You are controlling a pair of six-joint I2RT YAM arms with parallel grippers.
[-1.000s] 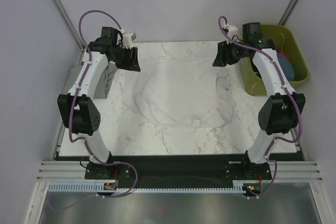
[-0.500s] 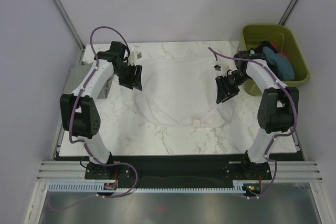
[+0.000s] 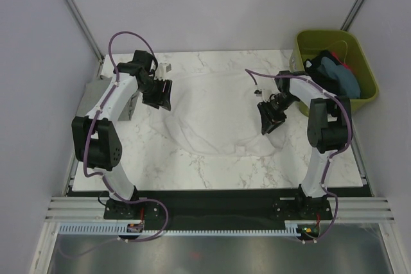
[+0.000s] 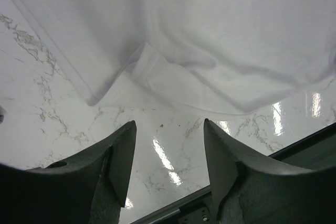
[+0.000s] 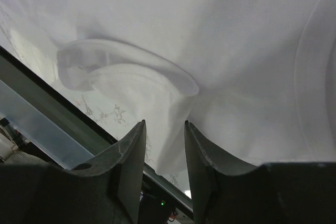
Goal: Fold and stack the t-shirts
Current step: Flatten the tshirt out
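Observation:
A large white t-shirt point(image 3: 218, 110) lies rumpled and partly spread on the marble table point(image 3: 212, 168). My left gripper point(image 3: 158, 94) is open at the shirt's left edge. In the left wrist view it point(image 4: 169, 129) hovers over bare marble, with the shirt's folded edge point(image 4: 157, 72) just ahead. My right gripper point(image 3: 270, 120) is open over the shirt's right side. In the right wrist view it point(image 5: 165, 127) straddles a curled flap of the white cloth point(image 5: 142, 82). Blue-teal and dark shirts point(image 3: 340, 75) lie in the bin. A grey cloth point(image 3: 96, 91) sits at the table's left edge, partly hidden by my left arm.
The olive-green bin point(image 3: 327, 32) stands on the table's back right corner, close behind my right arm. The table's front edge and a black strip point(image 3: 212, 200) lie near the arm bases. Grey walls close in the back and sides.
Both grippers have come in from the back corners and down toward the white shirt: the left to its left edge, the right from beside the bin to its right side.

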